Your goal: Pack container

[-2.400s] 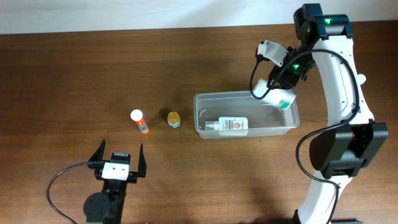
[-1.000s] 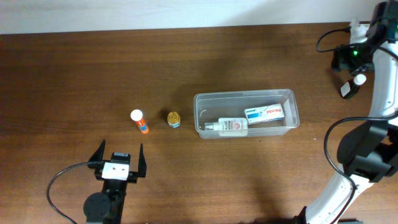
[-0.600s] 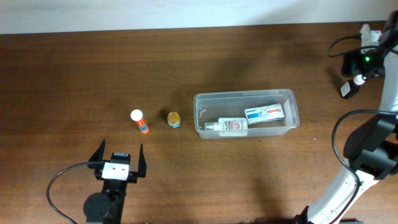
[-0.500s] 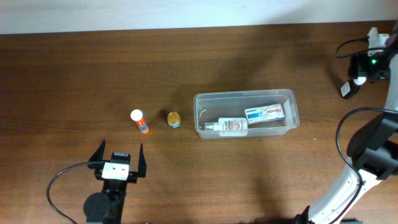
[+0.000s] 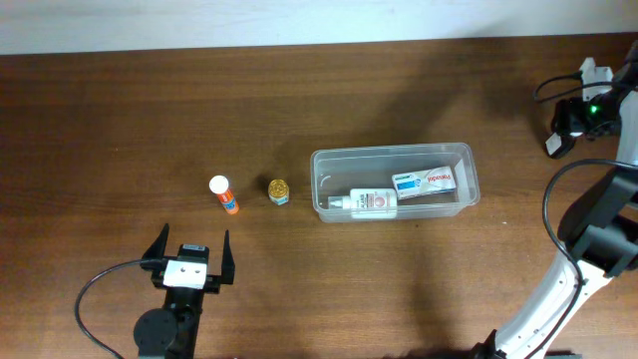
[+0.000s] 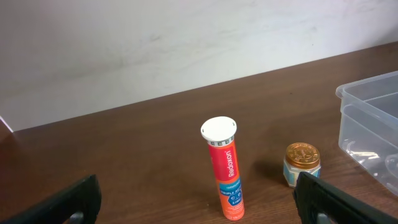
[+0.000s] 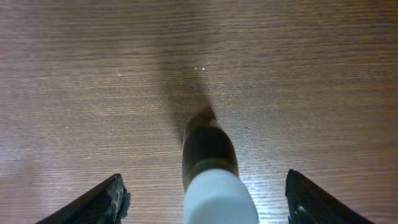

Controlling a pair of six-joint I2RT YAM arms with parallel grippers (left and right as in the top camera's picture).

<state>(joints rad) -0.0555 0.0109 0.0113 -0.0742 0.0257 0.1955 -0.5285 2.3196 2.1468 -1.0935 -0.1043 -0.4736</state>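
Right gripper (image 7: 206,200) was spread wide over small dark bottle (image 7: 209,148); off-centre closing could topple it, well apart from container (image 5: 318,187).

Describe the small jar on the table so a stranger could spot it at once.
Find the clear container on the table. Two small things stand off its left end; the jar is the nearer one, not touching it. It is squat with a gold lid, while its neighbour is a tall orange tube with a white cap.
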